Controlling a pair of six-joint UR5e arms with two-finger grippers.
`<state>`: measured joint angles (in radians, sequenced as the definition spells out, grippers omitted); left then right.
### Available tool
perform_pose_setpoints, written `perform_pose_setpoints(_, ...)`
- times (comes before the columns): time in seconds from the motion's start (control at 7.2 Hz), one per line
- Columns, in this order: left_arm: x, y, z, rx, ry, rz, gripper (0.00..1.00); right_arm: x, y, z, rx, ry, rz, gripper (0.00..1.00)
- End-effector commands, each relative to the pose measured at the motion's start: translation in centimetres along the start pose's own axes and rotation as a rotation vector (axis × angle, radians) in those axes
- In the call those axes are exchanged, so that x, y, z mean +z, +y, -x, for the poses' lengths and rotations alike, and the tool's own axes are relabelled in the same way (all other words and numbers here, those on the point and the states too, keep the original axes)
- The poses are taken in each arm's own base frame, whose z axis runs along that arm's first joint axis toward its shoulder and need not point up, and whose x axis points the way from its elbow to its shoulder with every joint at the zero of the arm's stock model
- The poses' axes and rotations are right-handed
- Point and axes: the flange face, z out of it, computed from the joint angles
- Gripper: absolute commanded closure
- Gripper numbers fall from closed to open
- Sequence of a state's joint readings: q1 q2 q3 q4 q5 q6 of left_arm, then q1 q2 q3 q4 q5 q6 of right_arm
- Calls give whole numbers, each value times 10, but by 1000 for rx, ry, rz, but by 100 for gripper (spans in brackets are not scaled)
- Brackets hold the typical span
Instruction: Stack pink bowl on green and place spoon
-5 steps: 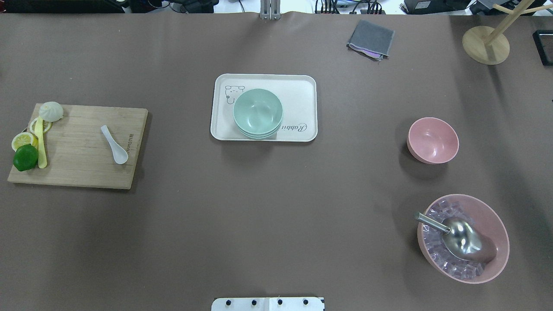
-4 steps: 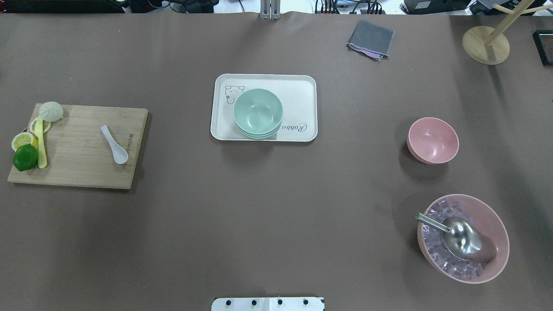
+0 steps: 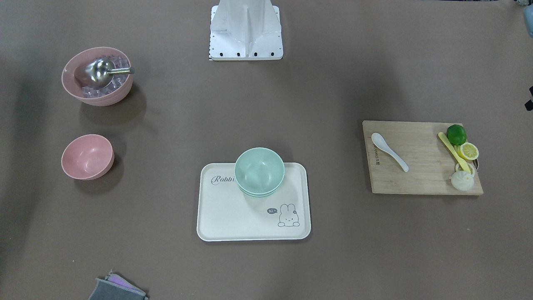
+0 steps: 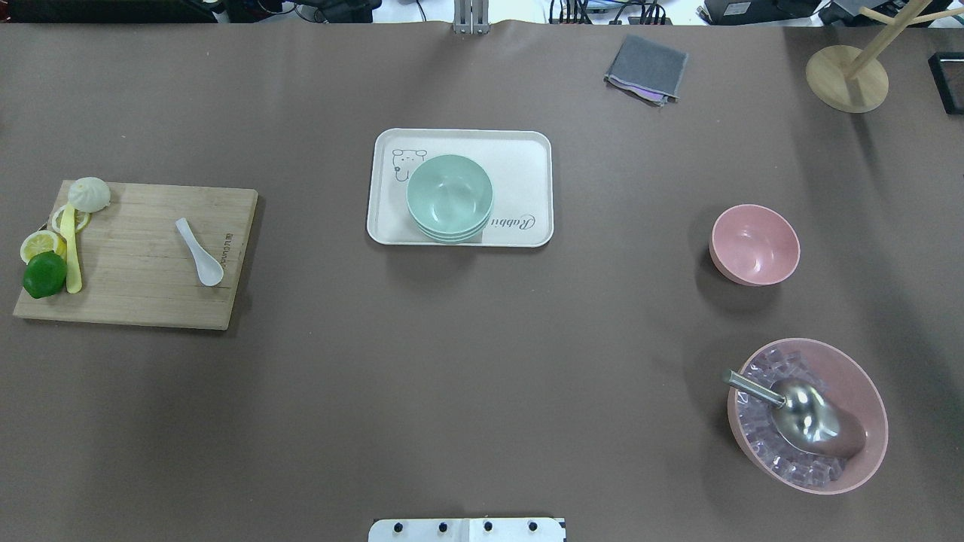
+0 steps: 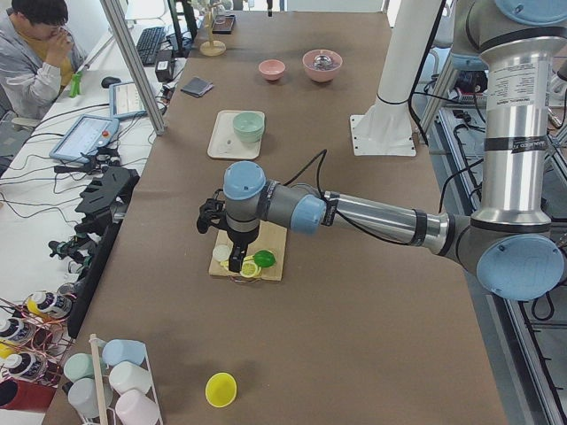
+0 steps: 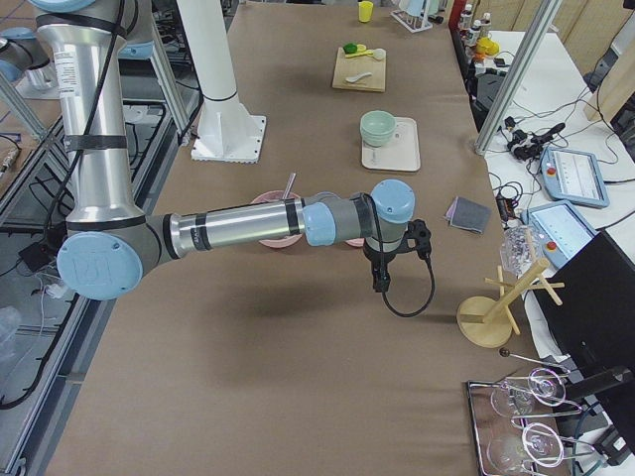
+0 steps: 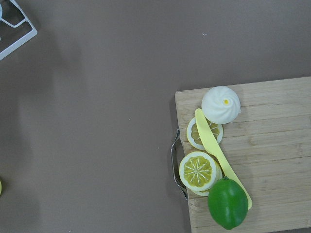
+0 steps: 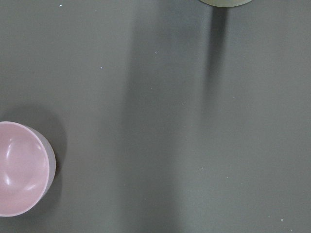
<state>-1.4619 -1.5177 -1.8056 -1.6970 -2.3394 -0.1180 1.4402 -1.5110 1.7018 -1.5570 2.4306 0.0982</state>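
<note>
1. Two task bowls sit well apart. The pink bowl [image 4: 755,245] stands upright and empty on the bare bench [image 4: 482,361]. It is toward the right end, about midway between the robot's edge and the far edge.
2. The green bowls [image 4: 449,197] are a nested stack on a cream tray [image 4: 527,154]. The tray is in the middle of the bench, a little toward the far edge. The top green bowl is empty.
3. The spoon [image 4: 200,252] is white and lies flat on a wooden board [image 4: 143,301] near the left end. Its scoop end points toward the robot's edge.
4. Along the board's left edge lie a lime [image 4: 44,274], lemon slices [image 4: 40,243], a yellow knife [image 4: 72,256] and a white bun [image 4: 89,193].
5. The left hand [image 5: 236,264] points down above that edge of the board, over the lime and lemon slices. It shows only from the side, so I cannot tell how far open it is, but it holds nothing.
6. The right hand [image 6: 380,285] points down above bare bench near the pink bowl, toward the right end. Its opening likewise cannot be told, but it holds nothing.
7. An ice bowl [image 4: 866,376], large and pink, holds a metal scoop [image 4: 806,410] by the right corner at the robot's edge.
8. A grey cloth [image 4: 647,68] lies by the far edge, and a wooden stand [image 4: 846,78] is at the far right corner.
</note>
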Motion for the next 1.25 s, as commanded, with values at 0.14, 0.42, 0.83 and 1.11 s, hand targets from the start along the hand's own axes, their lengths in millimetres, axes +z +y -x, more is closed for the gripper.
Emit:
perform_pose_setpoints(0.14,-3,2,-10,19,6,-6,2,6,9,-6,17,0,9,0)
perform_pose_setpoints(0.42,-8,0,-20,35,15,-15,2,12,21,-13,37,-9,24,0)
perform_pose_setpoints(0.83,8,2,-21,25,61,27,2,3,18,7,-26,-11,-17,0)
perform_pose_setpoints(1.11,11,2,-23,29,60,32,2,30,11,51,28,2,-23,0)
